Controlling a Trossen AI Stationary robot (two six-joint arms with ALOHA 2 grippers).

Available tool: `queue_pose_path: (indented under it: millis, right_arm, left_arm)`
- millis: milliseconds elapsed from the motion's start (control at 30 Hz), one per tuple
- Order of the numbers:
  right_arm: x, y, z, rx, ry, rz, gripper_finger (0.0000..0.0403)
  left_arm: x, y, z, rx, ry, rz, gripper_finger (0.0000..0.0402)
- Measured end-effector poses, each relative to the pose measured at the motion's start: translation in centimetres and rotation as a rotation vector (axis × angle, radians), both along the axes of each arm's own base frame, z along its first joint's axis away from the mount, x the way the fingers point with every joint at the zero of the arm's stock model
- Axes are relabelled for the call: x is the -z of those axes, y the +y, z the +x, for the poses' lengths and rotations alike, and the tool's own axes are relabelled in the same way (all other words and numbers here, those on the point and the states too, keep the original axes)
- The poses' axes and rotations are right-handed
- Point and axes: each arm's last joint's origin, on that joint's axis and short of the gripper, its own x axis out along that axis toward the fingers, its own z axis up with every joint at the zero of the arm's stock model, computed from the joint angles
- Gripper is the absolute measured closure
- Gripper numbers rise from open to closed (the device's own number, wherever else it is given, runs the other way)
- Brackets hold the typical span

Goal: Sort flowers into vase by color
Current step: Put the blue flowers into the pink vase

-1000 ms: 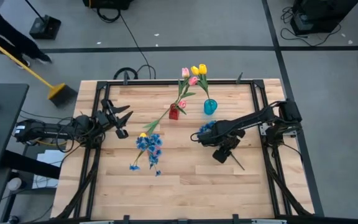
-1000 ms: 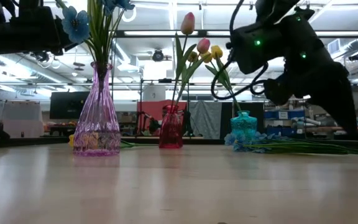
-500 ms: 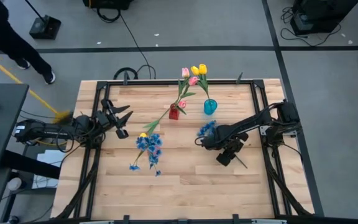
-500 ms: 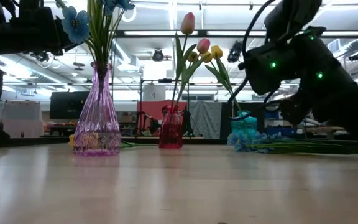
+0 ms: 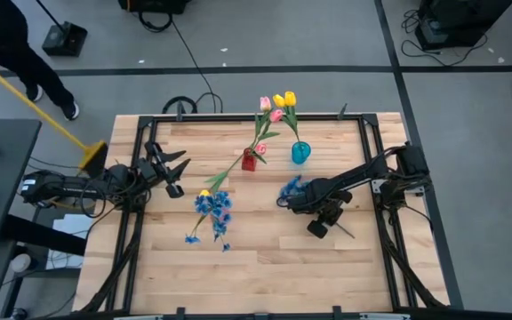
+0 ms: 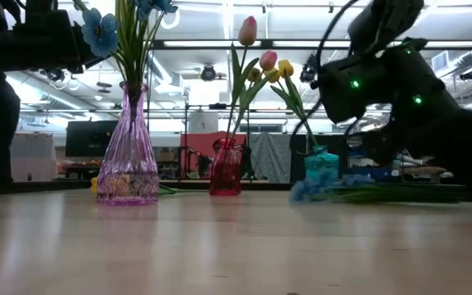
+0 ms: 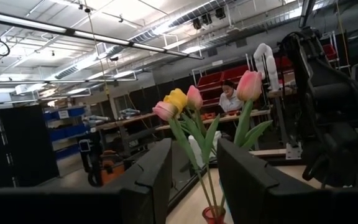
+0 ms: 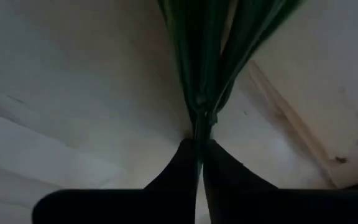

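Observation:
A sprig of small blue blossoms (image 5: 290, 188) lies on the table in front of the teal vase (image 5: 300, 153), which holds yellow tulips (image 5: 284, 99). My right gripper (image 5: 308, 203) points steeply down at the sprig's stem and is shut on it. The red vase (image 5: 248, 161) holds pink tulips (image 5: 270, 110). The purple vase (image 6: 128, 168) holds blue blossoms (image 5: 213, 210). A yellow tulip (image 5: 204, 193) lies on the table beside the purple vase. My left gripper (image 5: 172, 174) waits open at the table's left edge, raised off the wood. My right gripper pinches the sprig's green stem (image 8: 199, 127) between its two fingertips (image 8: 182, 163), below the leaves. The fingers come from above, slanting down from the table's right. The sprig lies on the wood, its blossom end (image 6: 308, 189) toward the table's left.
The black frame rail (image 5: 373, 160) runs along the table's right side by the right arm's base. A person with a yellow broom (image 5: 85, 153) stands on the floor beyond the far left corner. Bare wood (image 5: 274, 267) fills the near half of the table.
My right gripper has come down toward the table onto the sprig's stem. The sprig's blossom end has shifted a little toward the table's left. The person with the broom has moved along the floor at the far left.

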Motion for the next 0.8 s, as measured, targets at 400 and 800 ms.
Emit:
queue_pose_path:
  millis: [400, 800]
  right_arm:
    - [-5.7, 0.2, 4.2, -0.091, -0.148, -0.038, 0.0386]
    - [-10.4, 0.5, 8.7, -0.268, -0.528, -0.166, 0.038]
  left_arm:
    - [0.0, 0.0, 0.0, -0.017, 0.005, -0.007, 0.027]
    - [0.1, 0.0, 0.0, -0.017, 0.007, -0.007, 0.027]
